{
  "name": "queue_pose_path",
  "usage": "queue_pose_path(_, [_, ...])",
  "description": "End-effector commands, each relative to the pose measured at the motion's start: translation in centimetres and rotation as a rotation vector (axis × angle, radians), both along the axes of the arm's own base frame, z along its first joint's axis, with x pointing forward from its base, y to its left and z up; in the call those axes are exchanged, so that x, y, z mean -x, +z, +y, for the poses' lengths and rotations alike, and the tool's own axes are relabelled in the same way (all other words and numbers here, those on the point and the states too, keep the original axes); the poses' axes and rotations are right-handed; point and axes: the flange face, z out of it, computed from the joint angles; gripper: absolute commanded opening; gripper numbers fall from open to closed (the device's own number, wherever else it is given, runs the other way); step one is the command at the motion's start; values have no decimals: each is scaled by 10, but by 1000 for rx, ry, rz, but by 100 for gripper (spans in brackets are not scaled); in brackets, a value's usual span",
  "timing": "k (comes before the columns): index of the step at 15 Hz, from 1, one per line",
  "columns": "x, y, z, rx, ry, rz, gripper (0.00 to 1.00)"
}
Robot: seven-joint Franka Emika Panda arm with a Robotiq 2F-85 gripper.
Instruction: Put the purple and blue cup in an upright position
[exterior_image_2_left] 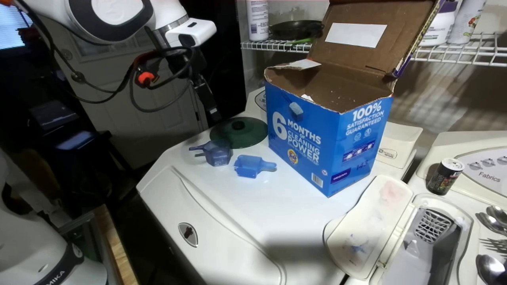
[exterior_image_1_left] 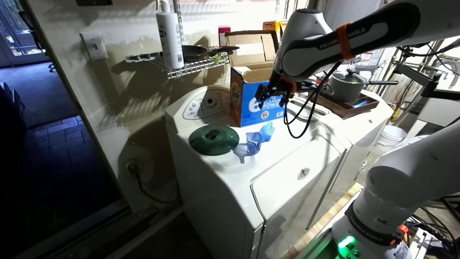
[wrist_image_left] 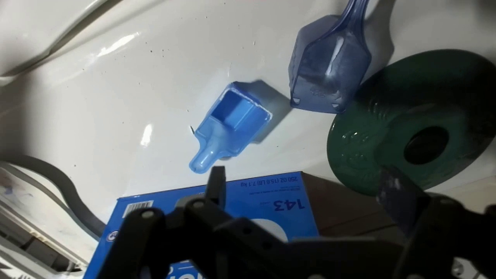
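Note:
Two small plastic cups with handles are on the white machine top. The bright blue cup (wrist_image_left: 236,116) appears to lie on its side, its handle pointing to the box in the wrist view. It also shows in both exterior views (exterior_image_1_left: 266,132) (exterior_image_2_left: 252,166). The darker purplish-blue cup (wrist_image_left: 329,68) is beside it, touching or very near the green disc; it shows in both exterior views (exterior_image_1_left: 253,142) (exterior_image_2_left: 218,152). Which way its opening faces is hard to tell. My gripper (wrist_image_left: 304,180) is open and empty, held above the machine, apart from both cups. It also shows in an exterior view (exterior_image_1_left: 272,100).
The big blue carton (exterior_image_2_left: 305,146) stands open behind the cups, its lid raised. A flat green disc (exterior_image_1_left: 214,140) lies beside them. A wire shelf (exterior_image_2_left: 467,53) runs along the wall. An open compartment (exterior_image_2_left: 420,245), a dark can (exterior_image_2_left: 445,177) and cutlery (exterior_image_2_left: 491,267) are farther along.

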Motion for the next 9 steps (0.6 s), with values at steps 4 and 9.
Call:
queue_pose_path(4, [3, 5, -1, -2, -47, -8, 100])
queue_pose_path(9, [3, 5, -1, -3, -51, -8, 100])
